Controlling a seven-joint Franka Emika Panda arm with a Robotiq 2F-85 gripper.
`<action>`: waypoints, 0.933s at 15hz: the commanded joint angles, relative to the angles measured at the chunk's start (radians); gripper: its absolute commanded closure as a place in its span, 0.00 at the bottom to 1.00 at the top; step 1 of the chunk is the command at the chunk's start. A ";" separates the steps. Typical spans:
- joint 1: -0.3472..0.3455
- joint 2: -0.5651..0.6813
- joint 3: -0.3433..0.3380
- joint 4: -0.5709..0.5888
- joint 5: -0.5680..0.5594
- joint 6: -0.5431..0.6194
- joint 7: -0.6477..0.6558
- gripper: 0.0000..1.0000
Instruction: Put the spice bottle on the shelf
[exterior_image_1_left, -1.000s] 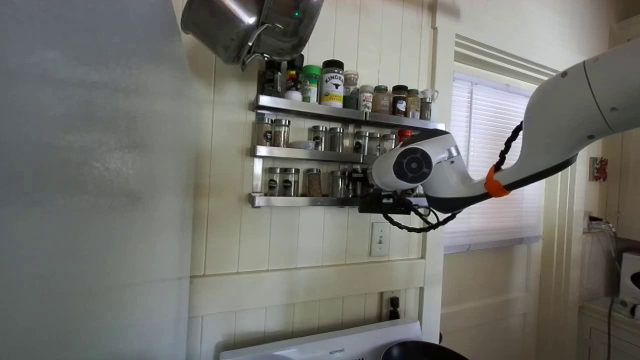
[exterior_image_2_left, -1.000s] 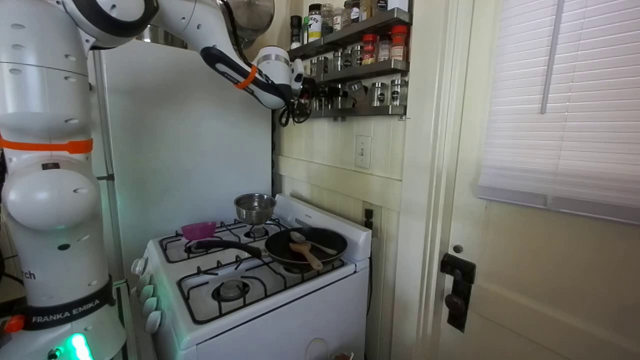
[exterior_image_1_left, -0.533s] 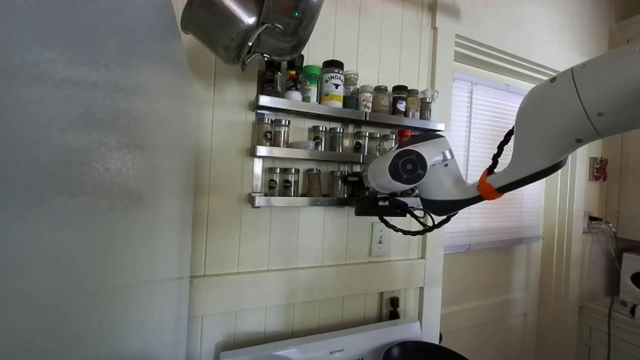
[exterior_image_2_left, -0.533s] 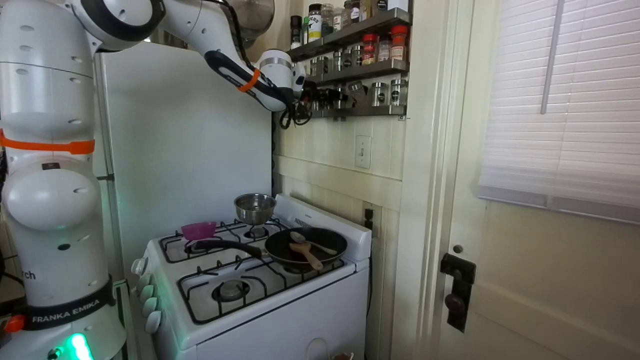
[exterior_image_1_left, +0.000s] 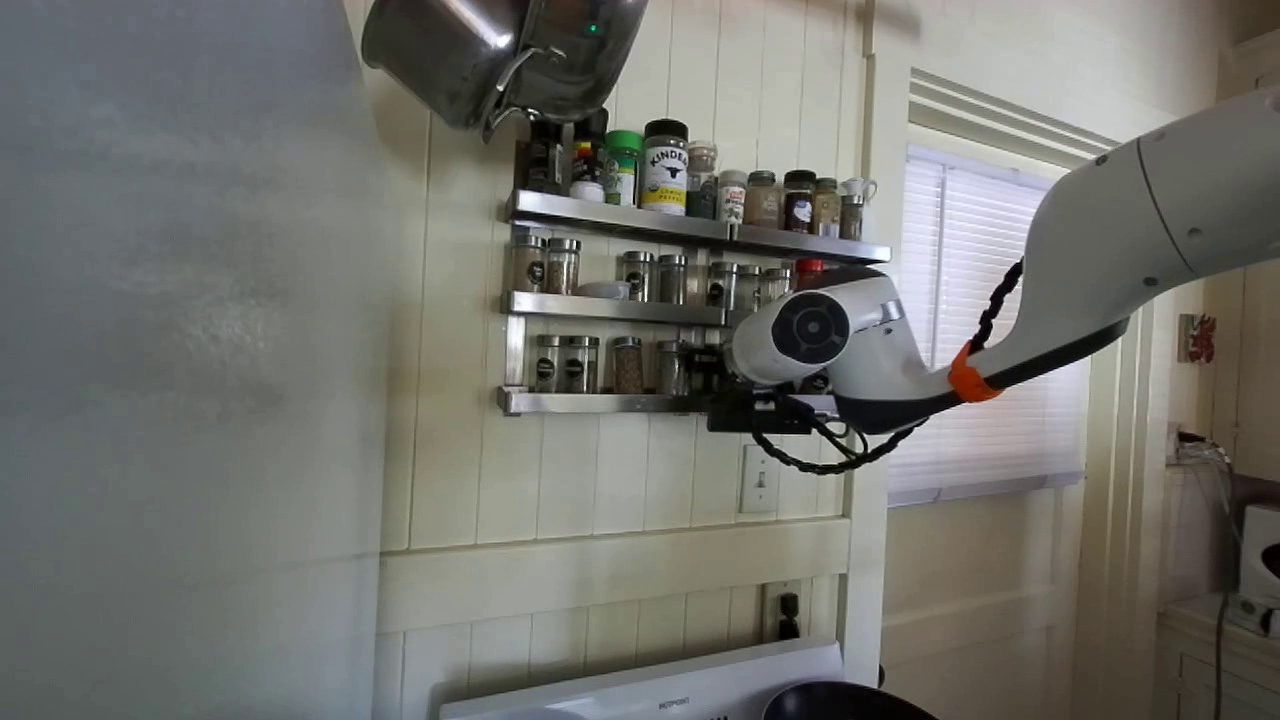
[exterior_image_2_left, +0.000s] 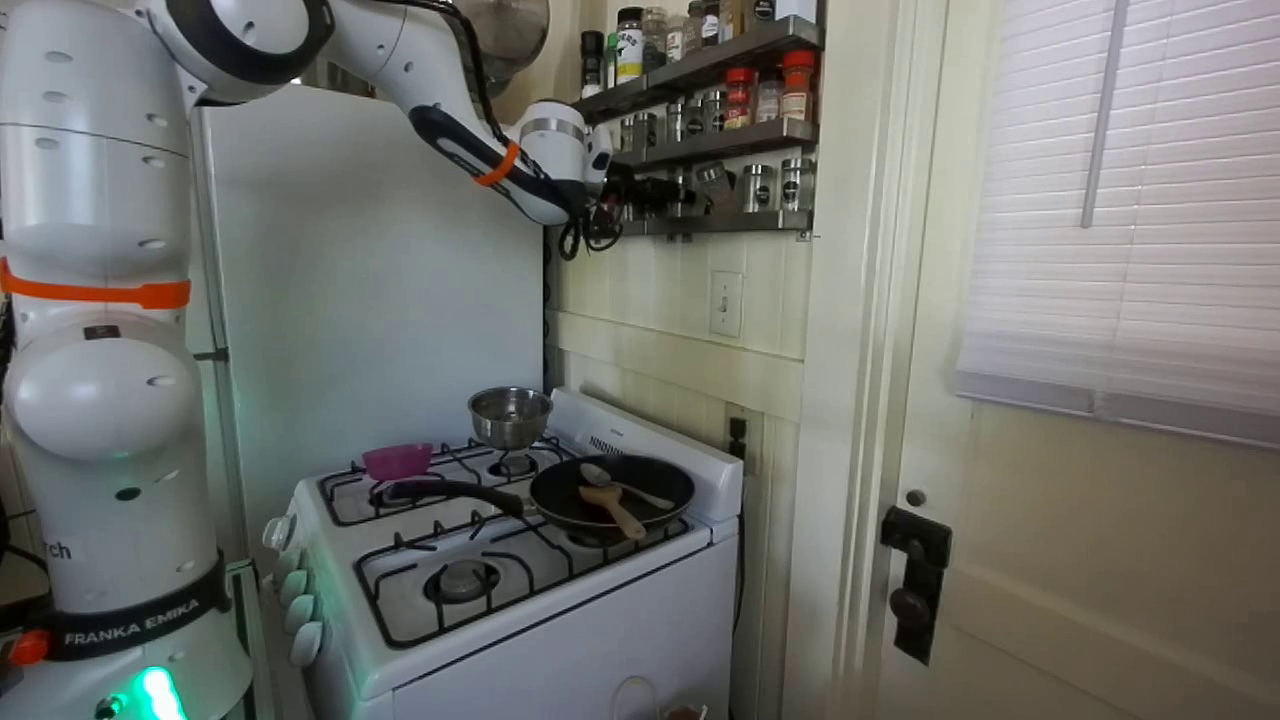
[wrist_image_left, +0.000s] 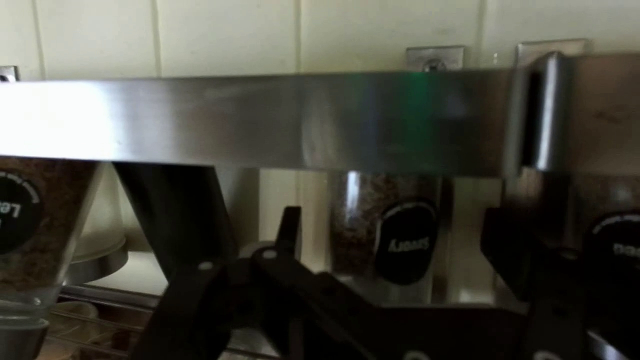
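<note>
I take the spice bottle (exterior_image_2_left: 716, 189) to be the jar that stands tilted on the lowest tier of the shelf (exterior_image_1_left: 600, 403), its lid (exterior_image_2_left: 711, 172) leaning left in an exterior view; with so many alike, I cannot be sure. The pincer (wrist_image_left: 392, 227), to the left of the bottle, is spread and seems to pinch nothing: in the upside-down wrist view the Savory jar (wrist_image_left: 385, 235) appears between its fingers (wrist_image_left: 506, 257) with a gap at either side, though whether the tips reach around it I cannot tell. The bottle looks like clear glass under metal, so it should be stiff, fairly light, slippery on its smooth sides and breakable if dropped. Should it need righting, the best hold would be round the body just under the lid, clear of the front rail (wrist_image_left: 250, 120), with a mild squeeze and no push toward the upright jar (exterior_image_2_left: 758, 188) beside it.
</note>
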 joint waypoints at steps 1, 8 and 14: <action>-0.002 0.008 0.000 0.004 0.044 0.018 -0.037 0.00; -0.003 -0.002 -0.001 -0.010 0.049 0.019 -0.037 0.23; -0.004 -0.019 -0.002 -0.038 0.042 0.021 -0.024 0.37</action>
